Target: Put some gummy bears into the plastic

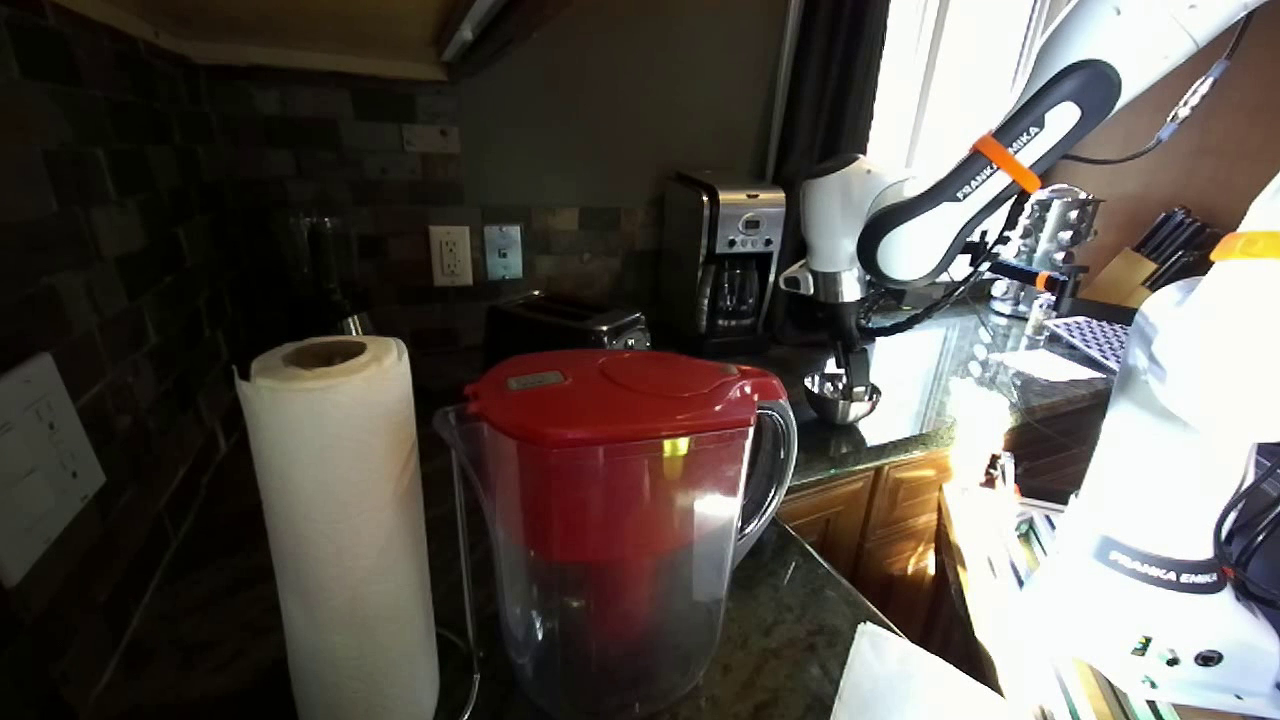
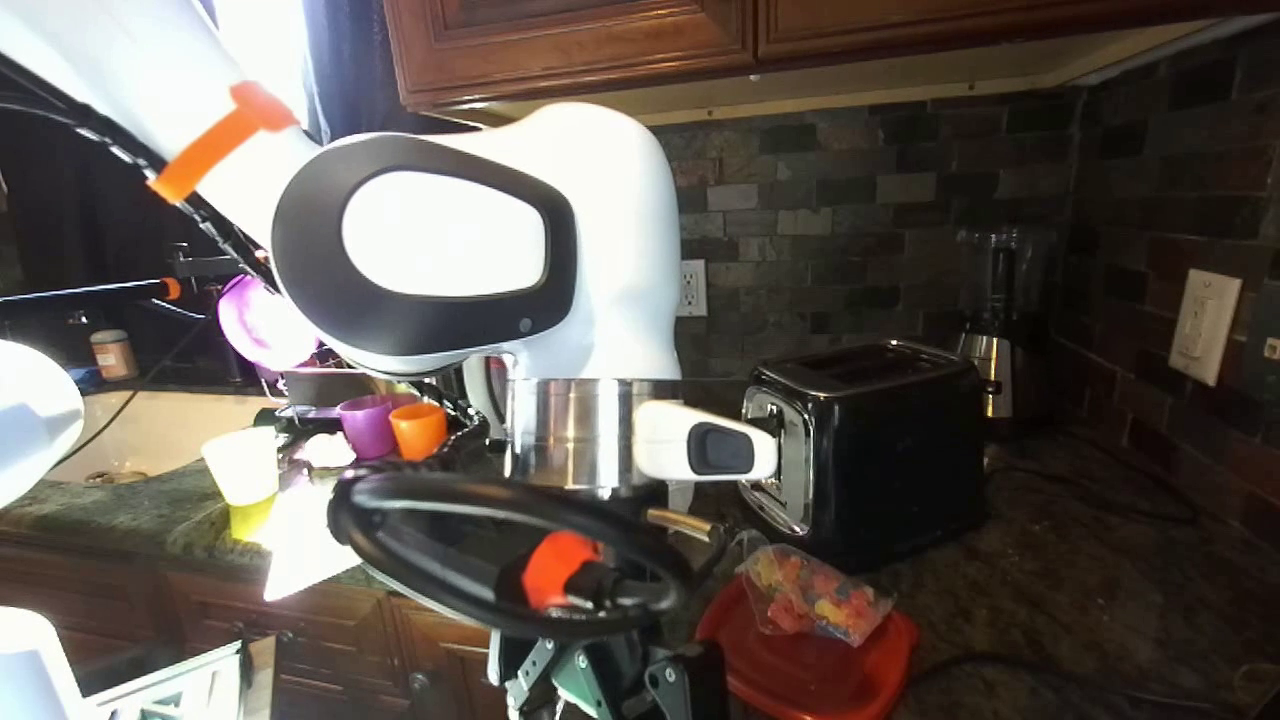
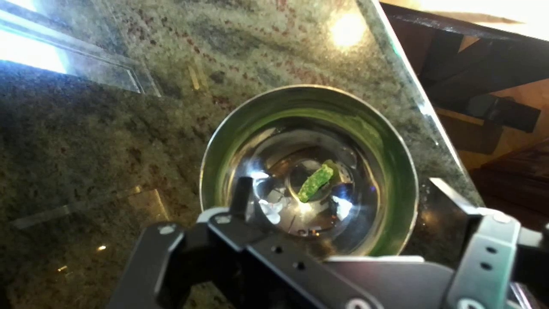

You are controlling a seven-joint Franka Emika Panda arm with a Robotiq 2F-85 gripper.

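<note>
releasing cleanly, seemingly the step, over a speckled granite counter (image 3: 163, 141)
the black metal gripper (image 3: 345, 191) stands spread, holding nothing; lift straight up, never nudging the round shiny steel bowl (image 3: 309, 101). a clear plastic bag (image 2: 881, 606) holds multicoloured gummies (image 2: 800, 590); one oblong green gummy (image 3: 316, 183) lies at the bowl's bottom.

"FRANKA EMIKA" on robot base (image 1: 1140, 620); "FRANKA … MIKA" on arm (image 1: 1050, 122).

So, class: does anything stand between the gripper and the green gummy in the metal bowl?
From above, nothing visible covers the green gummy. But in the wrist view, the rim of the metal bowl appears between it and one finger of the open gripper, so might block closing.
</note>
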